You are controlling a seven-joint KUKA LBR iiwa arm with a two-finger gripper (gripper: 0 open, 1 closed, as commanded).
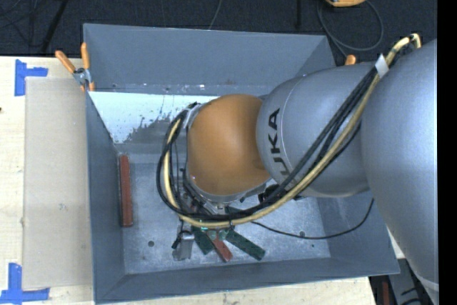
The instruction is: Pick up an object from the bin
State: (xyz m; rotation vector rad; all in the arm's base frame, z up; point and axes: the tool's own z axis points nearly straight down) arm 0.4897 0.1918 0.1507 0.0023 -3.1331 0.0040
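Gripper [191, 238] low in the bin [103, 239], near the front wall, tucked beneath the orange wrist cover [221, 146] and its cable loops. Cannot tell whether spread or pressed together; hidden by wrist and cables. Directly under and just beside it: small cluster of dark green flat strips [246, 246] crossing a short reddish-brown stick [222, 250], touching one another. Likely target among these; nothing visibly gripped. Further left, well apart, along the left wall: long reddish-brown bar [126, 191], lying flat. Handling estimate for the strips and stick: light, stiff, thin, probably wood or plastic, not fragile; smooth faces, so prone to slipping or pivoting if pinched near an end. Best taken across the narrow width near mid-length. Risk: overlapping pieces lifting together or dragging on the metal floor.
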